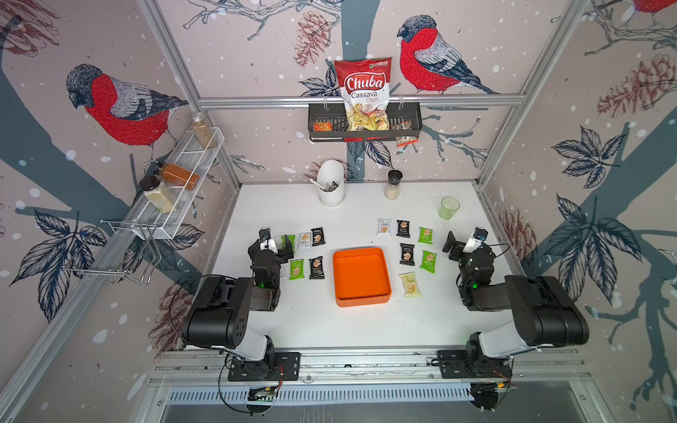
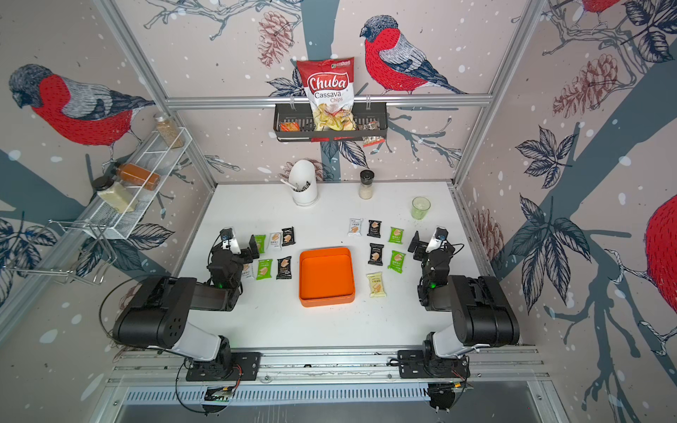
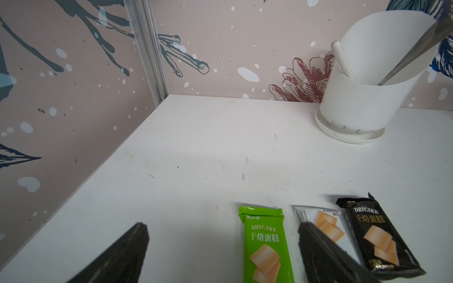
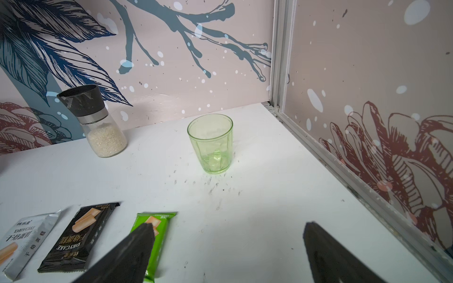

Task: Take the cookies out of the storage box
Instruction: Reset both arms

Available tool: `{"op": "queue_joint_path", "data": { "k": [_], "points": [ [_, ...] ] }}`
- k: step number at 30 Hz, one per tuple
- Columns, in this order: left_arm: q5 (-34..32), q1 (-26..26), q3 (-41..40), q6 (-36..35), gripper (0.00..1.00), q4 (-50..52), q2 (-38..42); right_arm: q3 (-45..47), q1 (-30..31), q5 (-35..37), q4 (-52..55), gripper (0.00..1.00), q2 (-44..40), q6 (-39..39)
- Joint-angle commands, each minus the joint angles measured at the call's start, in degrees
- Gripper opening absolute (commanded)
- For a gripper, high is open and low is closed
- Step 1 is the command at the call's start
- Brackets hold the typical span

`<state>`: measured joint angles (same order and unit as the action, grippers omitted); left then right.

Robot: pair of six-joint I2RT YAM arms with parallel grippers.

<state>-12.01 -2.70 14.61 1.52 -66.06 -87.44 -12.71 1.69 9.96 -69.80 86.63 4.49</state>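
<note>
Left tool (image 3: 223,226) spread wide, empty; right tool (image 4: 228,225) spread wide, empty.

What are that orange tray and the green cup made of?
The orange tray looks like moulded plastic: one even colour, rounded corners, dull sheen. The green cup is see-through and tinted, glinting at its base: glass or clear plastic, I cannot tell which.
</note>
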Motion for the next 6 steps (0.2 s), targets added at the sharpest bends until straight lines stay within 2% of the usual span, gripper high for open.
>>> {"op": "queue_joint_path", "data": {
  "k": [1,3,4,5,6],
  "points": [
    [0.2,0.2,0.4,-0.5,0.99,-2.3,0.0,-0.1,-0.4,-0.8,-2.2,1.0,0.9,-0.7],
    [0.2,0.2,0.4,-0.4,0.99,-2.3,0.0,-0.5,-0.4,-0.8,-0.2,1.0,0.2,-0.5],
    [0.2,0.2,0.5,-0.4,0.95,-1.9,0.1,-0.7,-0.4,-0.8,0.3,1.0,0.0,-0.5],
    [0.2,0.2,0.4,-0.4,0.56,-2.0,0.1,-0.6,-0.4,-0.9,0.1,1.0,0.0,-0.6],
    [0.8,0.4,0.4,-0.4,0.0,-2.1,0.1,-0.4,-0.4,-0.9,-0.1,1.0,-0.3,-0.6]
  ]
}}
